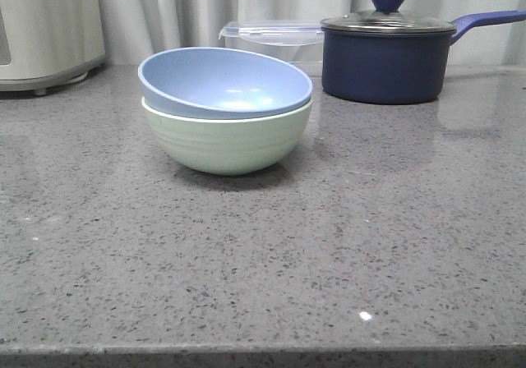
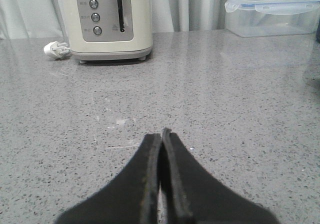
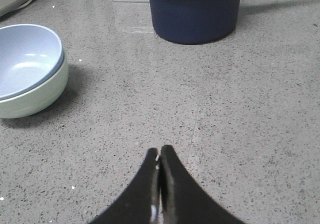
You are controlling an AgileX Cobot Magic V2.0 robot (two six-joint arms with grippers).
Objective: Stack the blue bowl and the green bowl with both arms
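Note:
The blue bowl (image 1: 220, 80) sits nested inside the green bowl (image 1: 226, 142) on the grey countertop, tilted a little so its far right rim is lower. Both also show in the right wrist view, the blue bowl (image 3: 25, 59) inside the green bowl (image 3: 42, 96). My right gripper (image 3: 160, 151) is shut and empty, low over the counter, well away from the bowls. My left gripper (image 2: 162, 134) is shut and empty over bare counter; no bowl shows in its view. Neither arm shows in the front view.
A dark navy lidded saucepan (image 1: 386, 56) stands behind and right of the bowls. A clear plastic container (image 1: 275, 39) stands behind them. A cream toaster (image 1: 45, 27) is at the back left, with a white plug (image 2: 56, 49) beside it. The counter's front edge (image 1: 263, 353) is near.

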